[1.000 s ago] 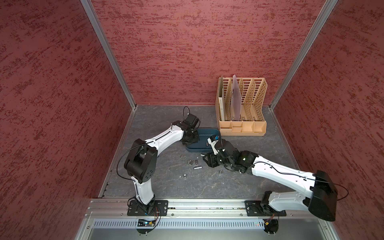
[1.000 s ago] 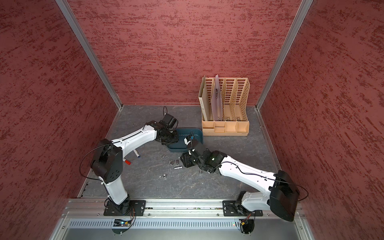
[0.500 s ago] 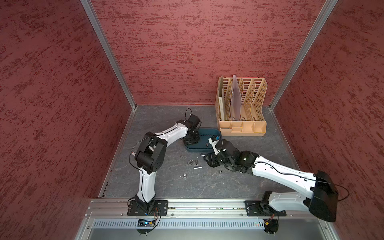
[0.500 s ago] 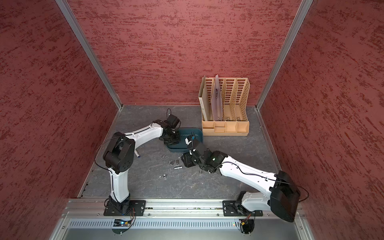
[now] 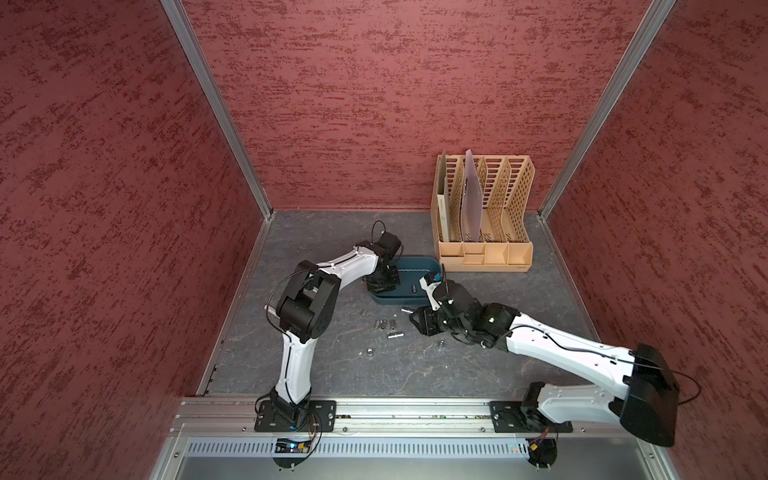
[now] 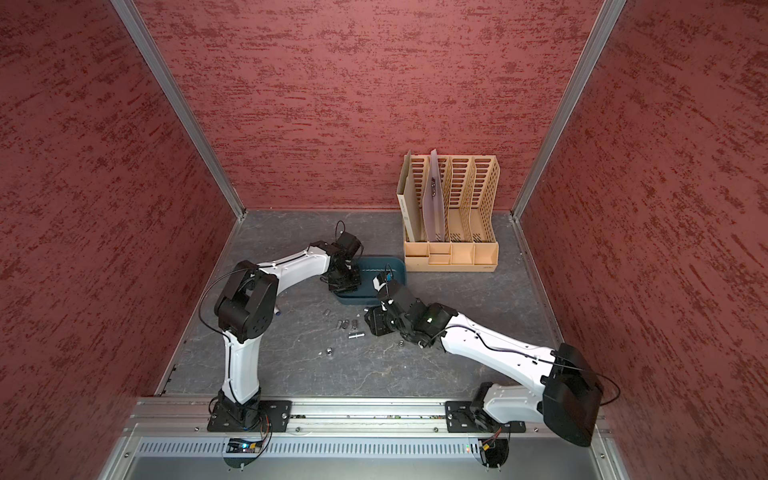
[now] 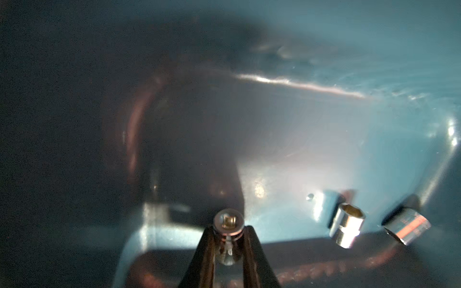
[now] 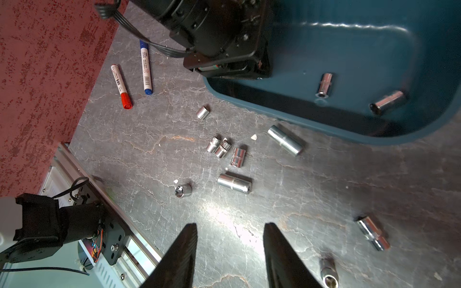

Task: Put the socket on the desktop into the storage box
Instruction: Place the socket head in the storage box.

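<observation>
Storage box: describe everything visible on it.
The storage box is a shallow, open-topped dark teal tub of glossy plastic, rectangular with rounded corners, flat on the desktop. A stepped socket and a longer socket lie loose on its floor. The left gripper hangs inside it, shut on a third socket.

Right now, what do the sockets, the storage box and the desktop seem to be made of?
Sockets: likely chromed steel, mirror-bright, reflecting the surroundings.
Storage box: probably moulded plastic, dark teal, glossy, with soft highlights along rounded corners.
Desktop: stone or a stone-look laminate, dark grey with pale veins, slight sheen; I cannot tell which.
</observation>
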Available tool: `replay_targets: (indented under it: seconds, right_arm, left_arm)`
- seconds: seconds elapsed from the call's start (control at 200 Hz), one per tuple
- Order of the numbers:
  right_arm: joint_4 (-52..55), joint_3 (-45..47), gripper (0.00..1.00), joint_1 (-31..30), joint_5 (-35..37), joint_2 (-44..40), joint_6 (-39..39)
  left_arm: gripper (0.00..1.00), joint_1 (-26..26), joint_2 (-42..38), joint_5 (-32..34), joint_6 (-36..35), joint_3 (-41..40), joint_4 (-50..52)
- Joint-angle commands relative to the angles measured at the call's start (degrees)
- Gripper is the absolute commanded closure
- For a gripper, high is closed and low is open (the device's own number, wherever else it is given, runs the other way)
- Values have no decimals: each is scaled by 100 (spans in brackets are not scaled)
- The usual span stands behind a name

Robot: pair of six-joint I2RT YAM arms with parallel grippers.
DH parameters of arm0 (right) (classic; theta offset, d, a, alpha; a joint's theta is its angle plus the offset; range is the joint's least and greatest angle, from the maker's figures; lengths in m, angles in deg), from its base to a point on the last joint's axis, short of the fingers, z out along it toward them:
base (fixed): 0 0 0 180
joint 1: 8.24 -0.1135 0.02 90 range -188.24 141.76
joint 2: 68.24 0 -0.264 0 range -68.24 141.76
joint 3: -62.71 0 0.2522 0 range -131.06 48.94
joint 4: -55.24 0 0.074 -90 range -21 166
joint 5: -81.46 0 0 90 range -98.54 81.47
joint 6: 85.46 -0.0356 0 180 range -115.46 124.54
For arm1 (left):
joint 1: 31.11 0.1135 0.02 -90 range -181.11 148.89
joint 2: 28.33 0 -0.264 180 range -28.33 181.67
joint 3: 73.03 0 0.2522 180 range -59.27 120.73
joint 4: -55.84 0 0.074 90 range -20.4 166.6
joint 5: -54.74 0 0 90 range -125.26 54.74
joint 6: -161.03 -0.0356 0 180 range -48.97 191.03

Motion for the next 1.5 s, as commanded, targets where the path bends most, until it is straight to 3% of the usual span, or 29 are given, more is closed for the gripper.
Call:
replay_targets:
  seconds: [0.0, 0.165, 0.376, 0.887, 1.072, 1.493]
  right_arm:
    - [55, 69, 52, 35, 84, -112, -54]
    - [57, 59, 52, 35, 106, -112, -65]
    - [74, 64, 51, 35, 118, -103, -125]
    - [174, -54, 49, 69, 35, -73, -273]
    - [357, -83, 48, 182, 59, -69, -481]
    - [1381, -324, 46, 826, 220, -62, -656]
  left_arm:
    - [75, 34, -2, 86, -103, 97, 9]
    - [60, 32, -31, 56, -107, 106, 1]
    - [52, 29, -187, -39, -184, 97, -103]
    - [44, 5, -768, -248, -352, 89, -227]
    - [41, -94, -1410, -402, -398, -373, -486]
    - [35, -338, -3440, -1099, -73, -2399, -1632]
